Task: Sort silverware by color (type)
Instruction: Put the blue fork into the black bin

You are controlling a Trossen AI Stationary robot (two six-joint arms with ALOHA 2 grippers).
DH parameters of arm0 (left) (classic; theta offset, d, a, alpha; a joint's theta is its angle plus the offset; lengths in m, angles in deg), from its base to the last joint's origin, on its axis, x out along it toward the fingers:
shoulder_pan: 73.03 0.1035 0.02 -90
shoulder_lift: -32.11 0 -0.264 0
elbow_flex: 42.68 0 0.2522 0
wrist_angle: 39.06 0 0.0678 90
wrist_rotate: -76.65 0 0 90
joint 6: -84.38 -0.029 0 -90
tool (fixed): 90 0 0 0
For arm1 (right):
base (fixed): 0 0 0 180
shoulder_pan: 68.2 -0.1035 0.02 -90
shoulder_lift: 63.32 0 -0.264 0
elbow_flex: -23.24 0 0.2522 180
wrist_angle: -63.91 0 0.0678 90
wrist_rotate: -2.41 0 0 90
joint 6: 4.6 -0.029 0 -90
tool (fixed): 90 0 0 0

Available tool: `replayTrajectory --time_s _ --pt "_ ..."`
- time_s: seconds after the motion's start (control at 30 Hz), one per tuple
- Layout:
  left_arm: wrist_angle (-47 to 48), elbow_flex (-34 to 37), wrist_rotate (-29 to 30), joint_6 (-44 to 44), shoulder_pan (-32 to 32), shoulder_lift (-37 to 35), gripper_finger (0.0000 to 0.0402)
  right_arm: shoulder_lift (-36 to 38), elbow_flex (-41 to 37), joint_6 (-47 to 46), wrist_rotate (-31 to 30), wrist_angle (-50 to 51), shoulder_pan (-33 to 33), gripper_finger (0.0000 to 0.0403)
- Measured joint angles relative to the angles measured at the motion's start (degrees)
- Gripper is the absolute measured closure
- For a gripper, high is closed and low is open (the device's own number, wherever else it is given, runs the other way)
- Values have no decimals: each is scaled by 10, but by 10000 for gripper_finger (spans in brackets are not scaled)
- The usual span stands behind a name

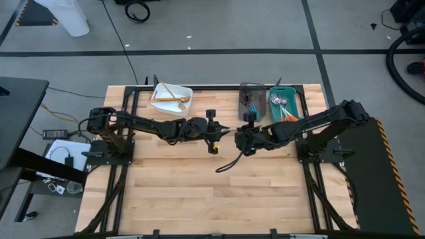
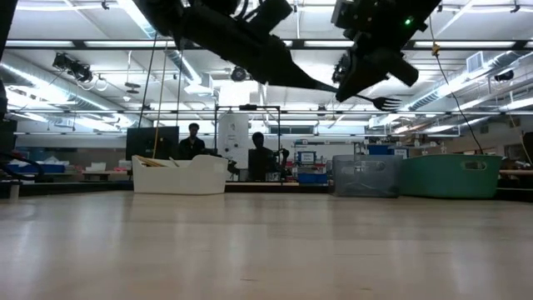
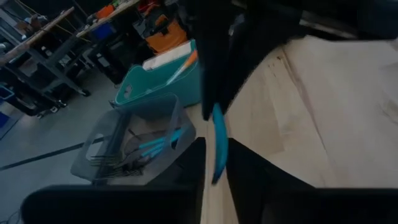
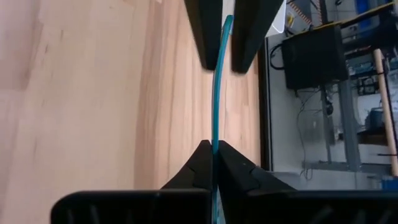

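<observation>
Right wrist view showed the right gripper (image 4: pixel 213 149) clenched on the slim blue-handled fork (image 4: pixel 216 93), whose far end lay between the left gripper (image 4: pixel 219 59) fingers, seemingly a handover above the table's middle.

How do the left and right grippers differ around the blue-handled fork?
The right gripper is shut on the blue-handled fork; the left gripper stands open, with gaps beside the handle. The left gripper reaches in from the left side of the table, the right gripper from its right side. Both hang above the table's middle, around the same handle.
</observation>
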Motion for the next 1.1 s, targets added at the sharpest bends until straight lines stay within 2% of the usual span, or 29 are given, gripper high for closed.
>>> replayTrajectory --time_s 0.2,0.33,0.43,0.63,0.97,1.1 --pt "14 0 -19 0 2 -16 303 34 0 -54 12 25 -25 390" --pt "-13 22 -27 2 2 -16 300 58 0 -70 19 18 -43 390" --pt "-68 42 -41 14 2 -16 299 71 0 -73 21 -1 -55 390" --pt "-146 50 -93 20 1 -16 299 96 0 -68 20 -100 -67 387" --pt "-231 50 -107 19 1 -16 298 119 0 2 29 -293 -78 387" --pt "-272 50 -141 12 -2 -16 298 126 0 3 34 -329 -78 387"
